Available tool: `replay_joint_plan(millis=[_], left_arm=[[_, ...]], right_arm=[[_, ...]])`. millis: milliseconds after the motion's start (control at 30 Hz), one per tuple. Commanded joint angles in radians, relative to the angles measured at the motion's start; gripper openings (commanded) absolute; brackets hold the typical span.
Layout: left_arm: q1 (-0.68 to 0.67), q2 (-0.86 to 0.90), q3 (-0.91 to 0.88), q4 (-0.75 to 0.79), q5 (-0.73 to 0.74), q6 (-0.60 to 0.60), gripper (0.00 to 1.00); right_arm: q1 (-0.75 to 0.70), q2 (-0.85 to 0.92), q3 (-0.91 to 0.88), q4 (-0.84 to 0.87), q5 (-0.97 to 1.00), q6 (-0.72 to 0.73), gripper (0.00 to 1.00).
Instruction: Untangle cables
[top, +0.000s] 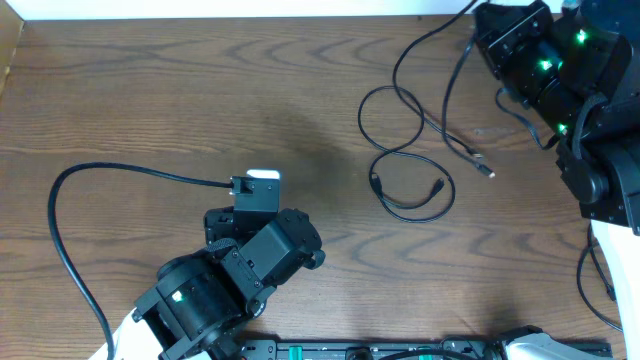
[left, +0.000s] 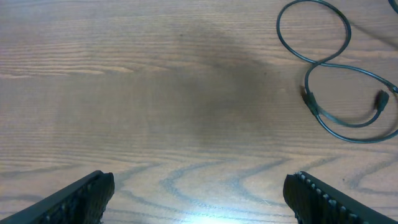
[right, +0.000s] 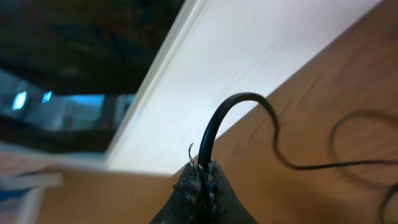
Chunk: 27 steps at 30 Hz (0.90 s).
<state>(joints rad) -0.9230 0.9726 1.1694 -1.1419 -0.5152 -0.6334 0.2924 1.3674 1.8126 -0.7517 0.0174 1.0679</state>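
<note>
Right tool (right: 202, 177) clamped on one cable (right: 214, 124) at the worktop (top: 150, 100) far-right edge. Other cables (top: 410, 185) lie looped centre-right. Left tool (left: 199, 193) open, empty. Risk: pulling with the loops unanchored drags them and tightens crossings.

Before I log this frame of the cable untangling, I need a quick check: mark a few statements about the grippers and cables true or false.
1. The left gripper is open above bare table. True.
2. The right gripper is open and empty. False: it is shut, pinching a black cable.
3. The cables lie in loose loops on the table. True.
4. The left gripper touches a cable. False: the cables lie apart from it.
</note>
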Motion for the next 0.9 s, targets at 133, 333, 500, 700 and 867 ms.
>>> replay_joint_plan(millis=[133,333,500,700,867], left_arm=[[0.003,-0.006,0.026,-0.002,-0.017,-0.019,0.91],[0.003,-0.006,0.026,-0.002,-0.017,-0.019,0.91],[0.003,-0.006,0.026,-0.002,-0.017,-0.019,0.91],[0.003,-0.006,0.026,-0.002,-0.017,-0.019,0.91],[0.003,-0.006,0.026,-0.002,-0.017,-0.019,0.91]], right_arm=[[0.008,-0.003,0.01,-0.013,0.47,-0.292,0.01],[-0.031,0.002,0.01,-0.075,0.779,-0.351,0.01],[-0.113,0.021,0.01,-0.129,0.812,-0.363,0.01],[-0.22,0.066,0.01,-0.158,0.796,-0.363,0.01],[-0.3,0.118,0.009,-0.169,0.689,-0.363,0.01]])
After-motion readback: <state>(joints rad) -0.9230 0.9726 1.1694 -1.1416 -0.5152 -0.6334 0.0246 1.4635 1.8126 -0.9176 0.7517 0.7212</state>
